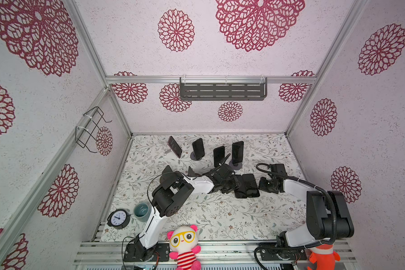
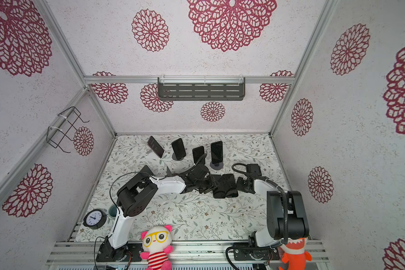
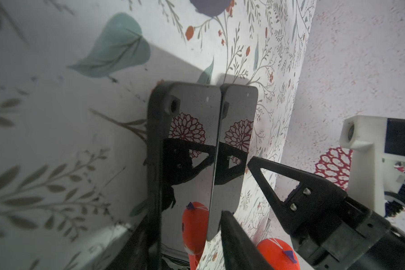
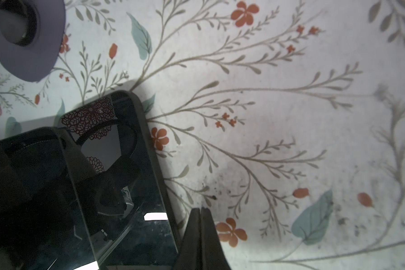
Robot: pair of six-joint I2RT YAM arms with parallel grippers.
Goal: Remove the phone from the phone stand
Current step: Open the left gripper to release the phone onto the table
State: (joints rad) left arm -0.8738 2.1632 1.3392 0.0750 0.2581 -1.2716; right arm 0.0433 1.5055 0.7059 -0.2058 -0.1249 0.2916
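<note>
**Phones lie flat, and four stand waiting**

Fingers on the left claw are spread apart, and they pinch nothing. One finger sits over the end of a flat phone. I cannot tell if it touches. The other finger is just beside that phone's long edge. A second flat phone lies right next to it, edge to edge. In both top views the pair lies near the middle of the counter, a bit toward 3 o'clock.

The right claw is squeezed tight with nothing in it. It sits low, just beside the flat pair, on their 3 o'clock side.

Four phones are propped up in a row at 12 o'clock on the counter. The nearest standing phone is close to the left arm. Its neighbour at 3 o'clock leans on a phone stand with a round purple foot.

I think the job right now is to get the left claw away from the flat phone. It should go straight up first, with fingers wide, so no finger drags the phone or bumps the one beside it.

Then it can go for a standing phone. Come down from above and grab the thin sides. Hold firm, because the glass looks slippery. Lift up and out, not sideways, or the stand may tip. The phones stand close together, so move slowly between them.
</note>
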